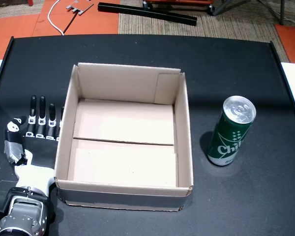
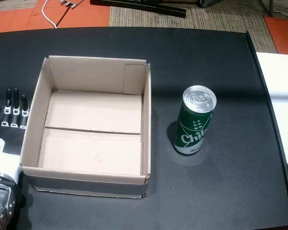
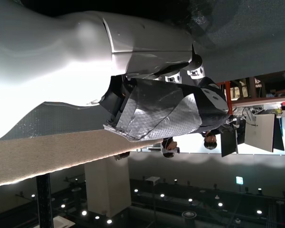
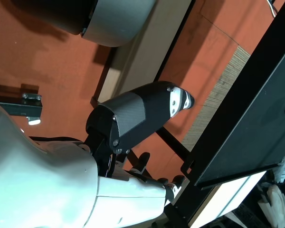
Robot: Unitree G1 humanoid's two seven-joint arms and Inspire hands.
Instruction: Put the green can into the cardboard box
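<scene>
In both head views the left hand (image 1: pixel 32 142) is held flat just above the table, fingers spread, empty, beside the cardboard box (image 1: pixel 125 194); the green can (image 1: pixel 230 132) stands upright right of it. The right hand (image 4: pixel 133 118), empty, is seen only in its wrist view, off the table.

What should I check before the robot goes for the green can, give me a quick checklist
1. Green can upright on the black table: ok.
2. Cardboard box open on top and nothing inside: ok.
3. Can apart from the box wall, with room for fingers around it: ok.
4. Left hand flat just above the table beside the box, holding nothing: ok.
5. Right hand near the can: not ok; absent from both head views, and the right wrist view shows it off the table edge, over the floor.
6. Right hand's fingers spread for a grasp: cannot tell.
</scene>
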